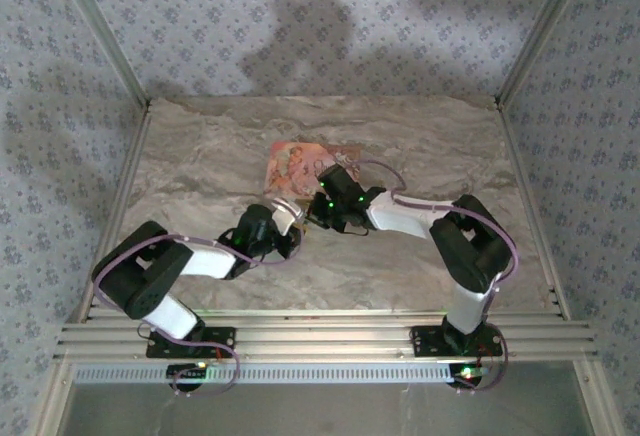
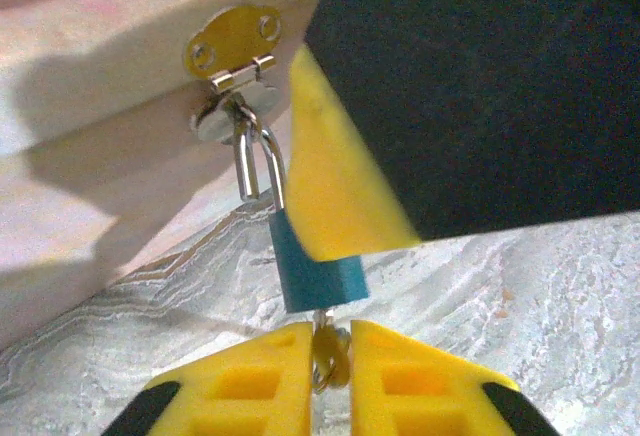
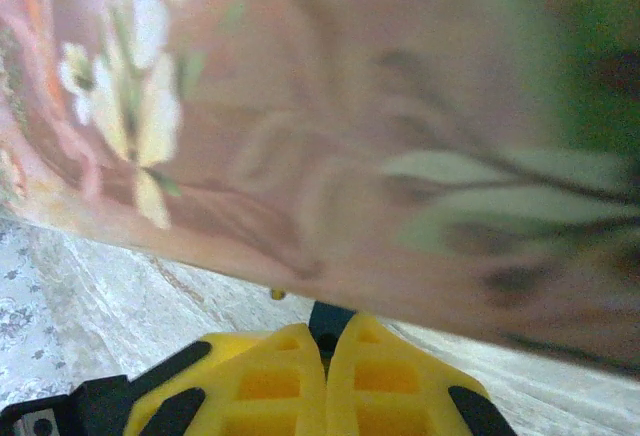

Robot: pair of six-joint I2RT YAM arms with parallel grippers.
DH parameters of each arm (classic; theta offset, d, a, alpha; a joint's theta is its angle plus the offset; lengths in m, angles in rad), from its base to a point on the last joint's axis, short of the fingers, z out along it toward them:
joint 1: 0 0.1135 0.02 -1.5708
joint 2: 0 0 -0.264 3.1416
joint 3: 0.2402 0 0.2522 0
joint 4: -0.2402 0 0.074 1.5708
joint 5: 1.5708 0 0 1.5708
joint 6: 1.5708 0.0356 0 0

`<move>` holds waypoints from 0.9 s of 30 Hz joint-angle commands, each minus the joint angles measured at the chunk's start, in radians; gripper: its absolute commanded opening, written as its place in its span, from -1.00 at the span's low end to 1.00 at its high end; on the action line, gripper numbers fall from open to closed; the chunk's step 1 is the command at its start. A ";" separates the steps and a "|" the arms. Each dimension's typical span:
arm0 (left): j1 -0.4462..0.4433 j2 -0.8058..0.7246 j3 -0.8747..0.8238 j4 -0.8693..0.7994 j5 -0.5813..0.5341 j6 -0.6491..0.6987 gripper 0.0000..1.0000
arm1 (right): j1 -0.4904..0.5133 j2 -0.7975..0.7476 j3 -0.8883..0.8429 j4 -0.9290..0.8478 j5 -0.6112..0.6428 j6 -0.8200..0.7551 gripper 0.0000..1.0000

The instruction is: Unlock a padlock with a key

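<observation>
Hanging padlock (image 2: pixel 310 286) on pink box (image 2: pixel 100 106), key (image 2: pixel 330 356) inserted

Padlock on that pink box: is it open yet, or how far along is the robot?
Done: the key looks seated under the padlock. In hand: the left gripper pinches the key, the right gripper steadies the padlock. Left: the shackle is already open, though still hooked through the hasp of the pink box, so no turning or opening remains.
</observation>
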 commanded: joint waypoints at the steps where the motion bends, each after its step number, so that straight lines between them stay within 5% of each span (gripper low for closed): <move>1: -0.003 -0.059 0.007 -0.016 0.022 -0.008 -0.34 | -0.021 -0.022 -0.056 0.023 0.024 0.015 -1.00; 6: 0.014 -0.144 -0.017 -0.063 0.026 -0.055 -0.06 | -0.057 -0.085 -0.126 0.043 0.043 0.011 -1.00; 14: 0.080 -0.230 -0.035 -0.122 0.106 -0.159 -0.04 | -0.113 -0.209 -0.239 0.098 0.095 -0.001 -1.00; 27: 0.089 -0.287 -0.061 -0.123 0.128 -0.215 -0.03 | -0.086 -0.212 -0.301 0.256 0.203 0.200 -1.00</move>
